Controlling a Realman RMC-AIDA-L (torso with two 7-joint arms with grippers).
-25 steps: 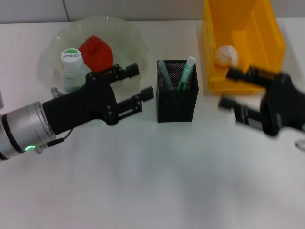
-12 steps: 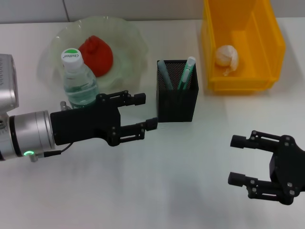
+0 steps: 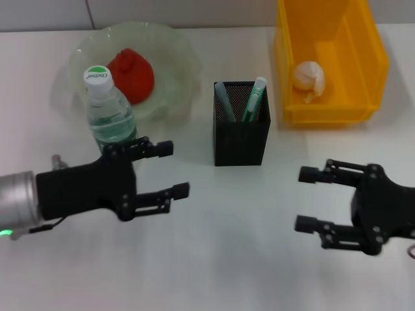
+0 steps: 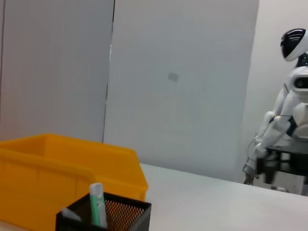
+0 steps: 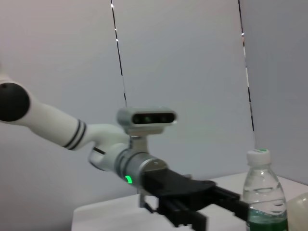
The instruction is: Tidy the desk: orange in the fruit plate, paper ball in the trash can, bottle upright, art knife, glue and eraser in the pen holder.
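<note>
One square black mesh pen holder (image 3: 241, 123)

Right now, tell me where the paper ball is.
In the head view the paper ball lies inside the yellow bin at the far right of the desk, right of the black pen holder.

We are looking at a white table (image 3: 214, 259) lying under soft, even light. Behind the table, pale grey wall panels (image 4: 178, 82) are standing, with thin dark seams (image 5: 118, 53) running down between them. A white humanoid figure (image 4: 288, 120) is standing beyond the table's far end.
</note>
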